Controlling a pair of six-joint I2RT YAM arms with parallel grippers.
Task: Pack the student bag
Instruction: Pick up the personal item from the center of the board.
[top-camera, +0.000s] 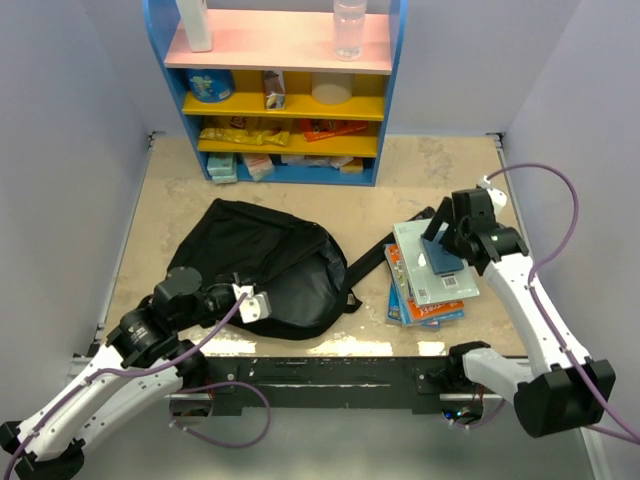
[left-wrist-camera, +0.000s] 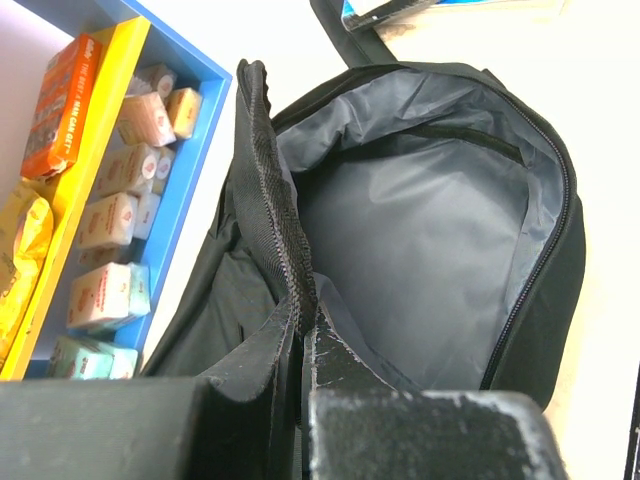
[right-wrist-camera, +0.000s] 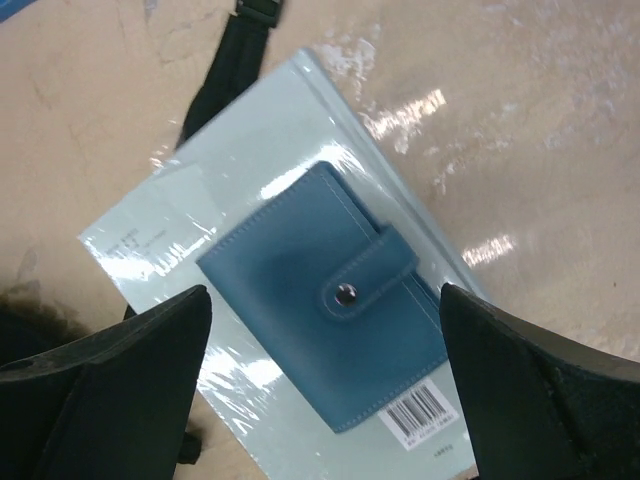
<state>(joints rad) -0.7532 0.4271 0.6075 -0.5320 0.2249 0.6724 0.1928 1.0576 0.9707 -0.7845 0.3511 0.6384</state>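
Observation:
The black student bag (top-camera: 270, 262) lies left of centre on the table. My left gripper (top-camera: 250, 300) is at its near edge, shut on the zipper rim (left-wrist-camera: 290, 300). The rim is lifted, so the bag's mouth gapes and its grey lining (left-wrist-camera: 420, 230) shows. A stack of books (top-camera: 430, 285) lies to the right of the bag. A pale green book (right-wrist-camera: 190, 240) is on top, with a blue snap wallet (right-wrist-camera: 325, 335) lying on it. My right gripper (right-wrist-camera: 325, 300) is open above the wallet, with one finger (right-wrist-camera: 100, 370) on each side of it. It also shows in the top view (top-camera: 447, 238).
A blue and yellow shelf (top-camera: 290, 95) with boxes, packets and bottles stands at the back, close to the bag's far side (left-wrist-camera: 150, 170). A black bag strap (top-camera: 370, 262) runs from the bag to the book stack. White walls close in left and right.

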